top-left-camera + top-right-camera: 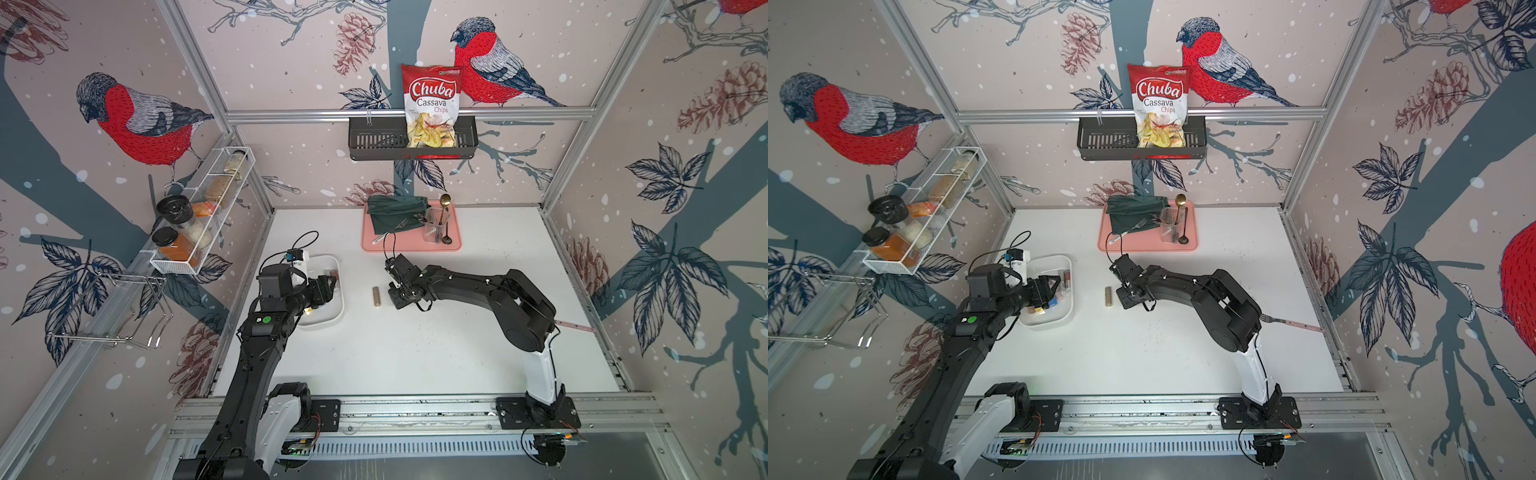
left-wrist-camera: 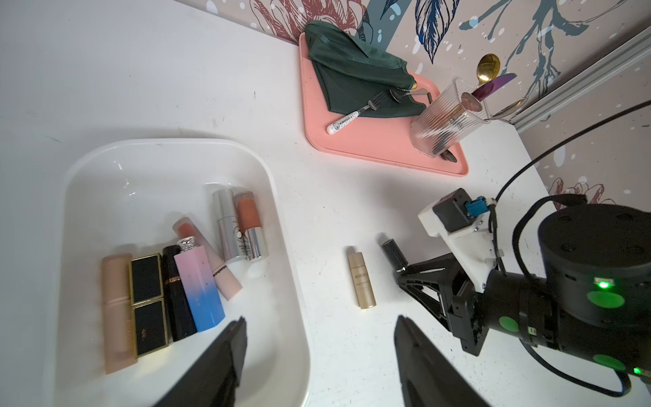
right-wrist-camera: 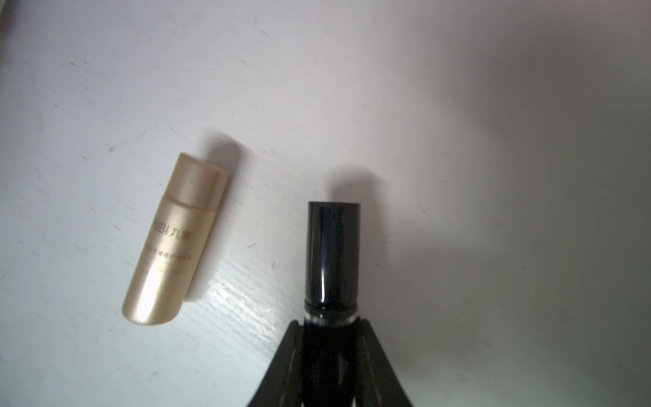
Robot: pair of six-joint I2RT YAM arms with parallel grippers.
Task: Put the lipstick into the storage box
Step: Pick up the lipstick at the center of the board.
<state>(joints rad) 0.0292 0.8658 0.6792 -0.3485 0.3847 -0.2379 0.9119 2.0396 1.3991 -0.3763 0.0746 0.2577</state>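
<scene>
The right jaws, at frame centre in both top views, are closed on the base of a black lipstick [image 3: 333, 253]. A gold lipstick [image 1: 376, 296] lies on the white table [image 1: 415, 353] just left of them, untouched. Left of centre, the left jaws stand partly open over the storage box [image 1: 332, 313], which holds several lipsticks [image 2: 206, 285].

The black lipstick [image 3: 333, 253] is glossy. The gold lipstick [image 3: 172, 243] looks satin; the storage box [image 2: 165, 145] is shiny white plastic.

Paired overhead views, two wrist close-ups
</scene>
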